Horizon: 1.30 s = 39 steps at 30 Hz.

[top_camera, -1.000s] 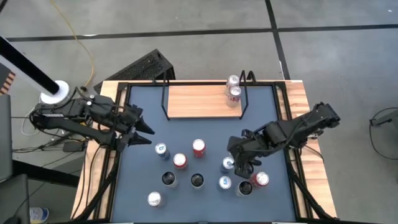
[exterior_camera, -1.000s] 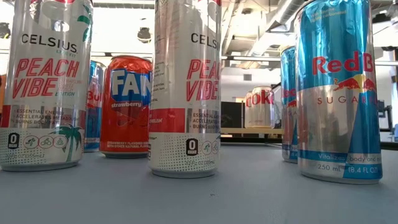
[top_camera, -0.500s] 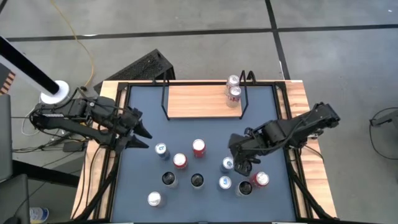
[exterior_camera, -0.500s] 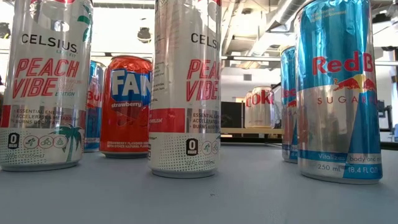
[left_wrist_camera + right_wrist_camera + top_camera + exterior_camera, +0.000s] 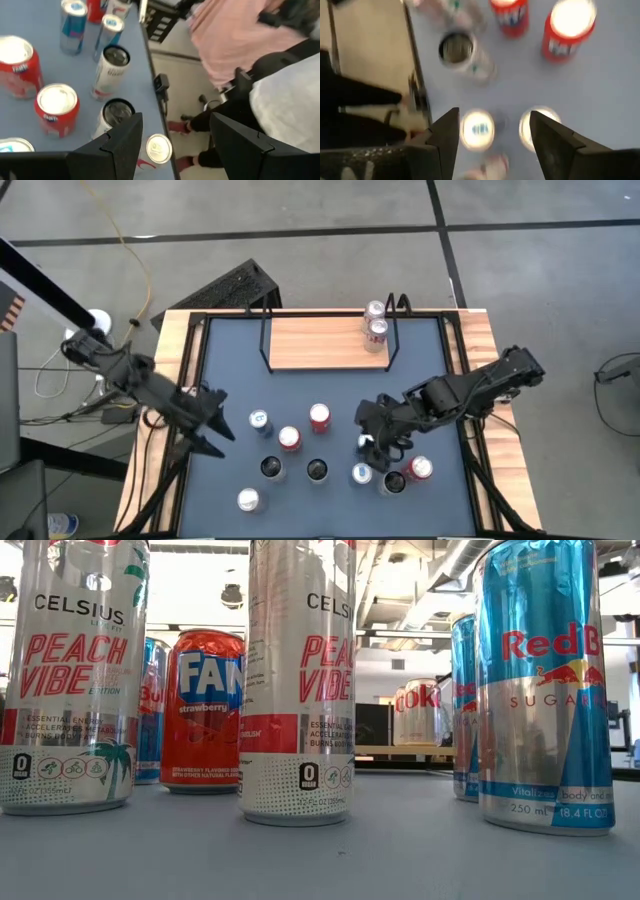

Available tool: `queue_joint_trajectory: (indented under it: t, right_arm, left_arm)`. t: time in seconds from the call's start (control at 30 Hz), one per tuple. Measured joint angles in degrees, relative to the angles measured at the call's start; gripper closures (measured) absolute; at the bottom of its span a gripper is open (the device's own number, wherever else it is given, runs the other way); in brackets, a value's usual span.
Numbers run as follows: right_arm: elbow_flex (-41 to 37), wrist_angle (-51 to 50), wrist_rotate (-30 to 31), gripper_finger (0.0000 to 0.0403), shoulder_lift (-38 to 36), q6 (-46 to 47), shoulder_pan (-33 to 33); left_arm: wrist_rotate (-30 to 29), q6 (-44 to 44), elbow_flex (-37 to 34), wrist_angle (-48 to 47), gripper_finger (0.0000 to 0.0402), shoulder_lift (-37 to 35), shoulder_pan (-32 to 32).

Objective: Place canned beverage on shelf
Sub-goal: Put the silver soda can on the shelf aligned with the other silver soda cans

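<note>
The right gripper (image 5: 372, 432), fingers spread and empty, hovers over a blue can (image 5: 365, 444) well short of the shelf (image 5: 318, 340), which carries two cans at its right end. This looks like the reach step; next it must descend and clamp. The left gripper (image 5: 212, 423), also spread, is moving toward the front, left of the cans.

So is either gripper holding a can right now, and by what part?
No. The left gripper and right gripper are both open with nothing between their fingers.

In the low view, the tall white can (image 5: 72, 675) read "CELSIUS", "PEACH VIBE" and "0 SUGAR"; a second white Celsius can (image 5: 299, 680) showed "CELSI", "PEACH VIBE" and "ESSENTIAL ENERGY". The red can (image 5: 202, 710) read "FAN… strawberry". The blue can (image 5: 545, 685) read "Red B…", "SUGAR…", "250 ml (8.4 FL OZ)". A distant can (image 5: 420, 710) showed "oke".
</note>
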Motion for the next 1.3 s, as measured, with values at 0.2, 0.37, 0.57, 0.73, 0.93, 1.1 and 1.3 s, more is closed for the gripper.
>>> queue_joint_trajectory:
  t: [0.2,0.37,0.57,0.73,0.93,1.1,1.3]
  right_arm:
    - [0.5,-8.3,-0.8,0.0178,-0.1,-2.1,2.2]
    - [0.6,-9.5,-0.7,0.0178,0.2,-4.5,3.3]
    - [0.6,-11.1,-0.2,0.0178,0.2,-6.2,3.6]
    - [0.6,-11.2,1.7,0.0178,0.2,-7.6,3.6]
    - [0.6,-11.7,3.3,0.0178,0.2,-8.6,3.6]
    - [0.6,-11.7,4.4,0.0178,0.2,-8.0,3.6]
    - [0.6,-11.7,4.8,0.0178,0.2,-7.1,3.6]
  left_arm:
    - [-3.3,-4.3,5.7,-3.3,0.018,9.6,-4.2]
    - [-2.9,-7.2,8.5,-7.4,0.018,17.7,-8.5]
    - [3.2,-14.5,10.8,-7.6,0.018,26.5,-10.4]
    - [-0.5,-15.0,11.8,-8.5,0.018,30.3,-12.3]
    - [-16.7,-19.7,11.8,-10.4,0.018,30.6,-19.1]
    - [-22.3,-27.3,11.9,-11.1,0.018,30.8,-24.4]
    - [-22.0,-34.3,11.8,-13.9,0.018,30.9,-25.6]
